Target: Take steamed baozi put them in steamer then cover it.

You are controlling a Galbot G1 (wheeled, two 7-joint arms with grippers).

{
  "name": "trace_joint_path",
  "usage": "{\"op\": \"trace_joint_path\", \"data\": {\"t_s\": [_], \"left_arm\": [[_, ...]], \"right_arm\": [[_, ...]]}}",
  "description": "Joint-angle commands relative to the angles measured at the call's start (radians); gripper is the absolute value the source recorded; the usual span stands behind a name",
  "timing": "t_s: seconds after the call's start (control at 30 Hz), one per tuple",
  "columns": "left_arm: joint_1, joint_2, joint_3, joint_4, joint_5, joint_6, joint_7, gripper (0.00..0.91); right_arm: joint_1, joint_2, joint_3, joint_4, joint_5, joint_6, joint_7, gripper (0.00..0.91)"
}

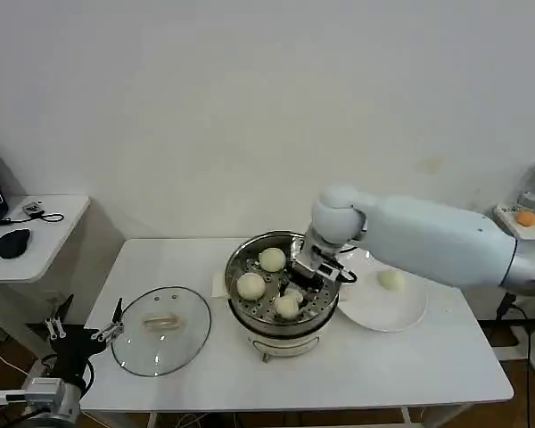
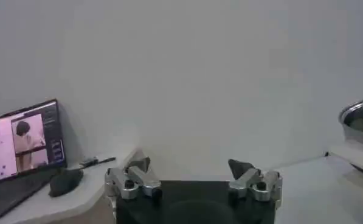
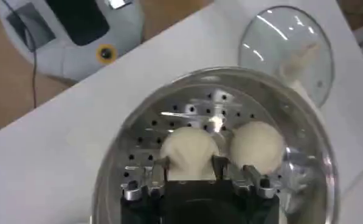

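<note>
A white tabletop (image 1: 401, 366) is being seen against a plain white wall (image 1: 250, 107). A white plate (image 1: 401, 312) is lying on it toward three o'clock. Toward nine o'clock, a smaller white side table (image 1: 58, 234) is carrying a black mouse (image 1: 13, 242) and a laptop (image 2: 20, 158), whose screen is being lit. An orange object (image 1: 524, 217) is sitting on a shelf at the three o'clock edge.

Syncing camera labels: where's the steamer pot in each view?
Head view: steamer at the table's centre, right gripper over it.
Left wrist view: steamer rim at the picture's edge, far beyond the idle left gripper.
Right wrist view: steamer directly under the right gripper, buns on its tray.
Shared landmark: glass lid on the table beside the steamer, also in the right wrist view.
</note>
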Motion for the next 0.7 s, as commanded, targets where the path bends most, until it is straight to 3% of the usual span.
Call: {"op": "trace_joint_path", "data": {"t_s": [0.03, 0.1, 0.13, 0.2, 0.23, 0.7], "left_arm": [[-0.001, -0.001, -0.002, 0.002, -0.001, -0.001, 0.000, 0.907], [-0.001, -0.001, -0.001, 0.002, -0.001, -0.001, 0.001, 0.907], [-0.001, -0.002, 0.000, 0.002, -0.001, -0.001, 0.000, 0.907], [-0.003, -0.002, 0.001, 0.003, 0.000, -0.001, 0.000, 0.907], [-0.003, -0.001, 0.001, 0.003, 0.000, -0.001, 0.000, 0.907], [-0.020, 0.011, 0.024, 0.016, 0.001, 0.000, 0.000, 0.907]], "right_arm": [[-0.005, 0.004, -0.010, 0.012, -0.004, 0.049, -0.023, 0.514], [-0.005, 0.006, -0.010, 0.008, -0.006, 0.053, -0.025, 0.554], [-0.005, 0.007, -0.010, 0.006, -0.006, 0.054, -0.027, 0.705], [-0.006, 0.006, -0.010, 0.003, -0.002, 0.058, -0.015, 0.887], [-0.006, 0.006, -0.008, 0.003, -0.002, 0.060, -0.013, 0.907], [0.038, -0.032, 0.056, -0.049, 0.043, 0.048, 0.048, 0.907]]}}
